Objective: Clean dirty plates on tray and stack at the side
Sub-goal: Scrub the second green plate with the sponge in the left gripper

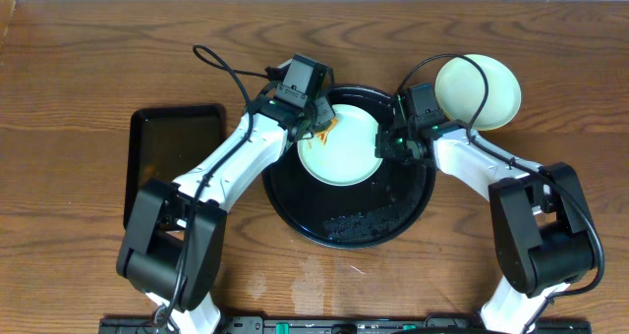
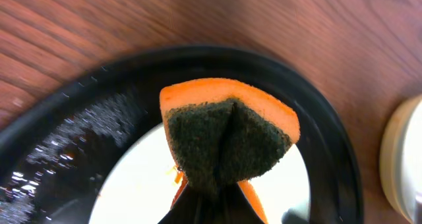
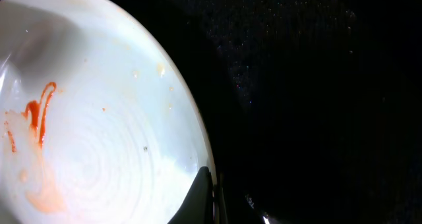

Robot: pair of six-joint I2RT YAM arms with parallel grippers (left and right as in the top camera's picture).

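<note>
A pale mint-green plate [image 1: 339, 145] lies on the round black tray [image 1: 349, 226], with an orange-red smear [image 3: 38, 115] near its far-left rim. My left gripper [image 1: 319, 121] is shut on an orange sponge with a dark green scrub face [image 2: 227, 135], held over the plate's [image 2: 142, 184] upper left edge. My right gripper [image 1: 385, 145] is shut on the plate's right rim [image 3: 198, 155], one finger on top. A pale yellow plate [image 1: 479, 90] sits on the wood tabletop [image 1: 88, 79] at the upper right, apparently stacked on another plate.
A smaller rectangular black tray [image 1: 172, 162] lies on the table to the left. Cables loop from both wrists back along the arms. The round tray's floor is wet and speckled near its front [image 1: 359, 226].
</note>
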